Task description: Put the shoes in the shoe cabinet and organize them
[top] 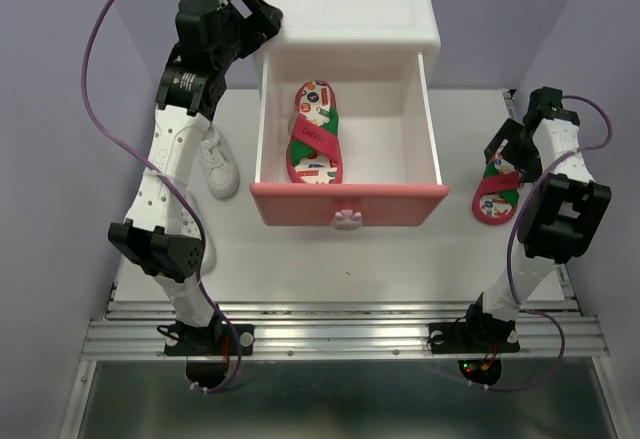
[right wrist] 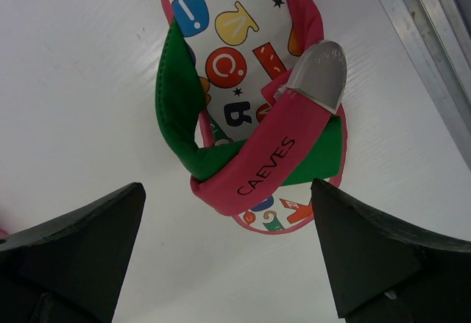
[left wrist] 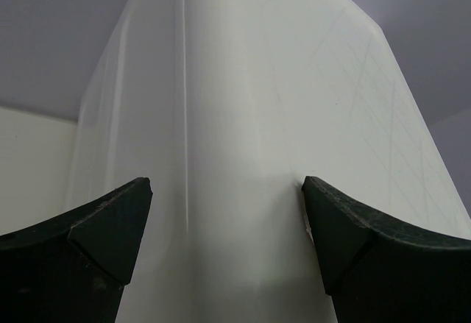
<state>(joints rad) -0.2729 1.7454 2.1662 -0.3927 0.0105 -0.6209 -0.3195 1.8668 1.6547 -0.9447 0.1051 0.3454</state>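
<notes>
The right gripper (right wrist: 227, 185) hovers over the second flip-flop (right wrist: 224, 65) on the counter (top: 400, 259), right of the cabinet (top: 345, 4), jaws wide, empty. The first flip-flop (top: 316, 134) lies in the open drawer (top: 348, 202). The left gripper (left wrist: 228, 190), jaws wide and empty too, faces the cabinet wall. Next, likely: descend, pinch the strap (right wrist: 272, 165).

Wide-spread dark jaws frame a vertical corner of the white shoe cabinet (left wrist: 250, 117) against a purple wall (left wrist: 59, 29).

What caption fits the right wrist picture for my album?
Open right pincer hovering over a red flip-flop with green-red straps on the white table.
</notes>
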